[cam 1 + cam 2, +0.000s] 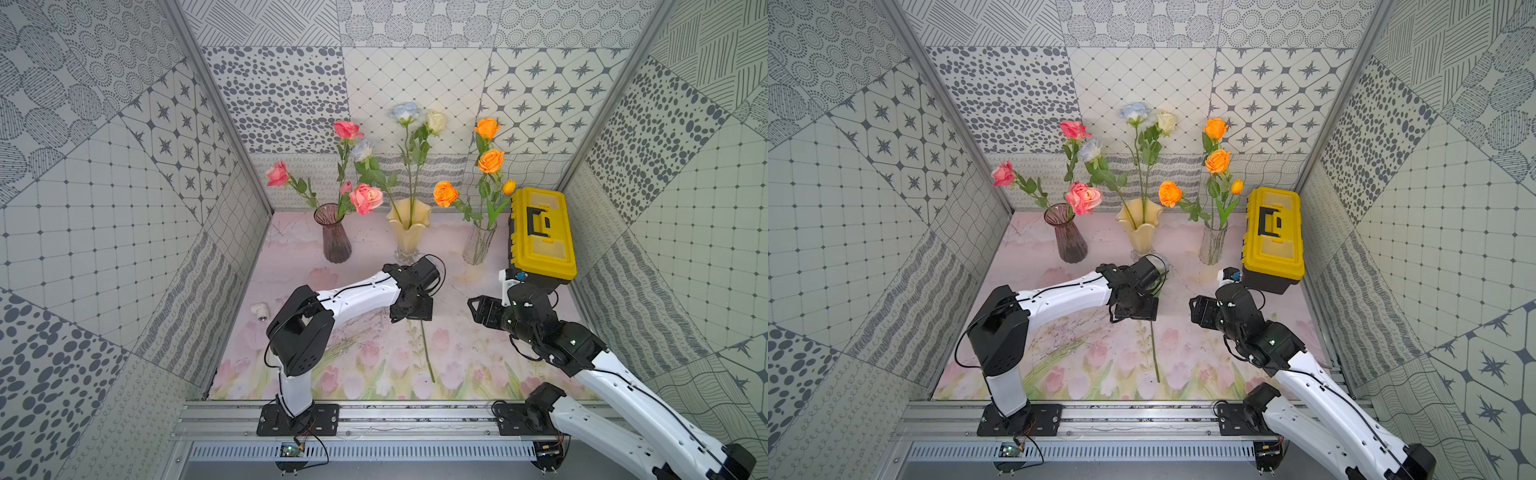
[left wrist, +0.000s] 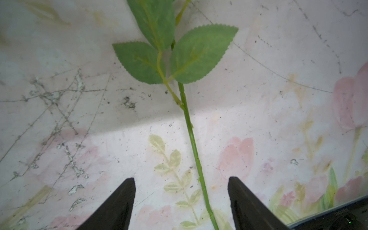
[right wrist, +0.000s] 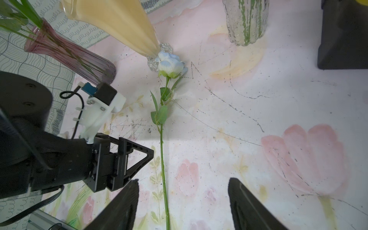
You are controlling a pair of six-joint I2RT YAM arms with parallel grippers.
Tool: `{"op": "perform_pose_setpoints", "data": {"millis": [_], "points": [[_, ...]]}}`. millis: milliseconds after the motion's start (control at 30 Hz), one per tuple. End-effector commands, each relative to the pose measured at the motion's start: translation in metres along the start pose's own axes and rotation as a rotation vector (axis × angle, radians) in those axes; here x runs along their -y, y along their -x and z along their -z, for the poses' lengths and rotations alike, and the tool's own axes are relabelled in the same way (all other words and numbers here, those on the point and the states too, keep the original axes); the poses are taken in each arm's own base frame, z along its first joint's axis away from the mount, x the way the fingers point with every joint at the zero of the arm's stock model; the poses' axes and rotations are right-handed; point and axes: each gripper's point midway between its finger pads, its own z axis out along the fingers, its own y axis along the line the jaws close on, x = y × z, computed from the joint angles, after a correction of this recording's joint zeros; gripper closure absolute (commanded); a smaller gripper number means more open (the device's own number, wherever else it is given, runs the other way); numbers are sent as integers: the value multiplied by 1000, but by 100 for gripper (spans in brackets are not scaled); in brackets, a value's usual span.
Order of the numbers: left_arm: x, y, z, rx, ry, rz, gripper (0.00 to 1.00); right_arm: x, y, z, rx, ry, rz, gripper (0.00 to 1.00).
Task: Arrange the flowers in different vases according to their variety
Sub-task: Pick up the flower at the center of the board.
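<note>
— Two tools: state?
— Left tool [image 2: 181, 178]: open, one jaw on each side of the white rose [image 2: 192, 139] stem, neither touching it. Right tool [image 3: 183, 179]: open, holding nothing.
— Rose location?
— Flat on the bench [image 3: 268, 95]. Bloom ahead of the right tool, at the cream vase [image 3: 119, 23] foot. Bare bench runs from stem to toolbox [image 1: 542, 232].
</note>
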Motion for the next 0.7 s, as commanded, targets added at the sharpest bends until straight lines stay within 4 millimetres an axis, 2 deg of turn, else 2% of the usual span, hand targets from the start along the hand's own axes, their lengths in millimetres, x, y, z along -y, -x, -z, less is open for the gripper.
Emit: {"op": "perform_pose_setpoints", "data": {"millis": [0,233,500,667], "points": [[2,-9,-15,-66,48,17,31,2,1,4,16,15,-29,25],[4,-15,-39,-120,83,53,49,11,-3,4,23,5,-55,25],[4,-17,-54,-130,113,87,65,17,-3,8,34,4,-72,25],[1,-22,-62,-154,127,94,87,21,-5,9,33,-1,-78,25]]}}
